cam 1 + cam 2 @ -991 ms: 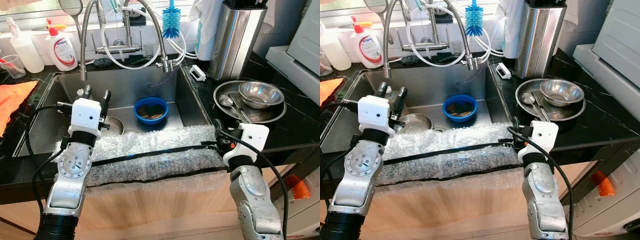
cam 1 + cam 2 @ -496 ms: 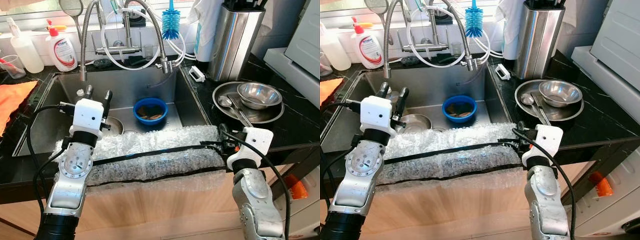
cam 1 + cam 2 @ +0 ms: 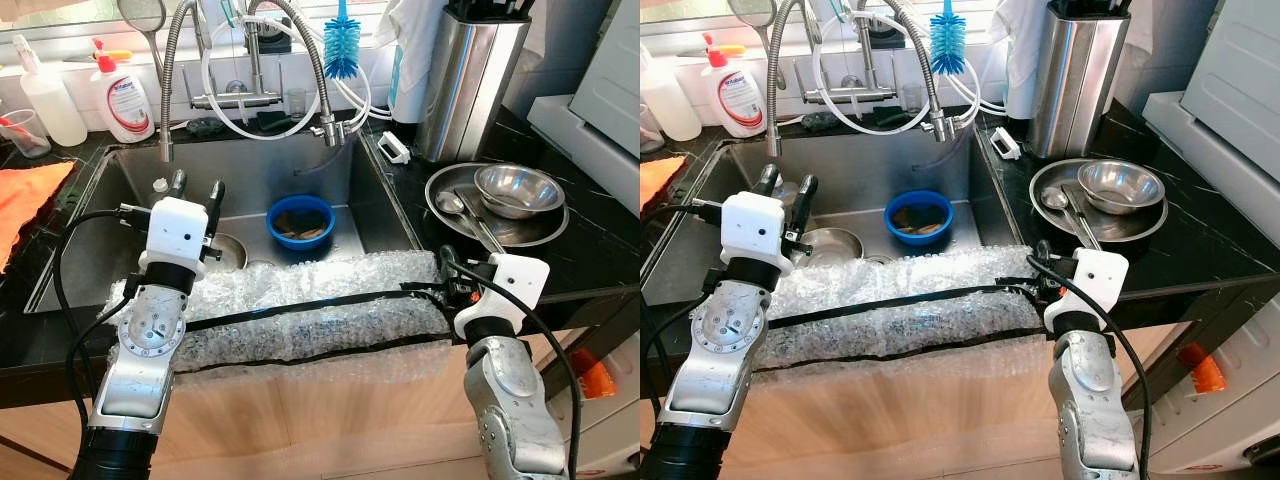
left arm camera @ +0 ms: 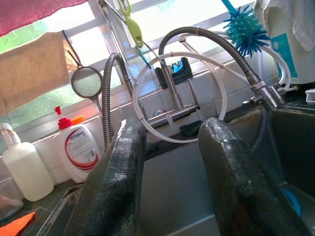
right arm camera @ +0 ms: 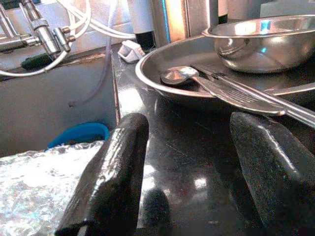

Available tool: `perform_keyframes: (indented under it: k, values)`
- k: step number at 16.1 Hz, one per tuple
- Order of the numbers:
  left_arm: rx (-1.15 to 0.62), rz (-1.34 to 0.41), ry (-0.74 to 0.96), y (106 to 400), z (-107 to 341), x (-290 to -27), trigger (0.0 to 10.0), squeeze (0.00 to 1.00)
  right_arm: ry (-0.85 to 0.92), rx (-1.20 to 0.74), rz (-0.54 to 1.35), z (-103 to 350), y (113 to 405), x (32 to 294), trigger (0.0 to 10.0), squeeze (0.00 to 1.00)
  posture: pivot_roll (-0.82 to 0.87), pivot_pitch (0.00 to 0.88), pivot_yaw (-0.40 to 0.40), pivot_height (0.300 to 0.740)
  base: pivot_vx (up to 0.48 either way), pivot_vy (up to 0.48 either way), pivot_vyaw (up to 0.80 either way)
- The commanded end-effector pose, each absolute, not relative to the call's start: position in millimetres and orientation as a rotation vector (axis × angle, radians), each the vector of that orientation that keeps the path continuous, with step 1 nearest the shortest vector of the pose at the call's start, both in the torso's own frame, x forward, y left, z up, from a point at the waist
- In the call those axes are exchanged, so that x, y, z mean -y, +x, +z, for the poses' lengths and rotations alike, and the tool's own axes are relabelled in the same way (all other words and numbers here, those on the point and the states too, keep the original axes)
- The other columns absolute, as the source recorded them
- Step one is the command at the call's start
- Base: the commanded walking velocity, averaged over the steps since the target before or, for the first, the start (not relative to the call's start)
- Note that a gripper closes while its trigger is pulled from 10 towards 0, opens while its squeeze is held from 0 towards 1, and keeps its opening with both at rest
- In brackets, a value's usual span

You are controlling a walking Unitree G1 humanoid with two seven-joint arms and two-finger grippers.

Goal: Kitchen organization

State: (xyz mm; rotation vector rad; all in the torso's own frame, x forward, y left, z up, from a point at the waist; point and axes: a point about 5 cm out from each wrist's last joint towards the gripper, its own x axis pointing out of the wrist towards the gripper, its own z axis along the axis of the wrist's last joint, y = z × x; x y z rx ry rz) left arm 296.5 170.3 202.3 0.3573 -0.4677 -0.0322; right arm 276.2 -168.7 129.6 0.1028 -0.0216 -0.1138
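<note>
Presently, taking the sink (image 3: 70,255) as landmark: the blue bowl (image 3: 301,221) sits inside it toward the back, holding brownish scraps; a steel drain cup (image 3: 228,250) lies beside it; bubble wrap (image 3: 300,310) pads the sink's front edge. The left gripper (image 3: 195,190) hangs over the sink's left half, fingers spread, holding nothing. The right gripper (image 5: 197,162) rests low at the sink's right front corner above the black counter, fingers wide apart, empty. Right of the sink: a steel plate (image 3: 445,215) carrying a small steel bowl (image 3: 520,188), spoon (image 3: 453,203) and other cutlery. Risk: a reach toward the plate from this low angle could shove its rim and rattle the loose cutlery off, or a finger could snag the wrap.
</note>
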Motion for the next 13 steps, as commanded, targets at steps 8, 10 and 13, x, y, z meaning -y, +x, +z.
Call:
perform_keyframes:
  k: [8, 10, 13]
  values:
    - [0.486, -0.028, 0.364, 298, 206, -169, 10.0, 0.00, 0.097, 0.087, -0.042, 142, 280, 160, 10.0, 0.00, -0.07, 0.000, 0.006, 0.740, 0.000, 0.000, 0.00]
    - [0.485, -0.029, 0.365, 298, 206, -169, 10.0, 0.00, 0.065, 0.084, 0.000, 142, 280, 155, 10.0, 0.00, -0.07, 0.000, 0.004, 0.740, 0.000, 0.000, 0.00]
    - [0.481, -0.032, 0.367, 298, 205, -169, 10.0, 0.00, 0.039, 0.037, 0.065, 136, 282, 149, 10.0, 0.00, -0.07, 0.000, 0.004, 0.740, 0.000, 0.000, 0.00]
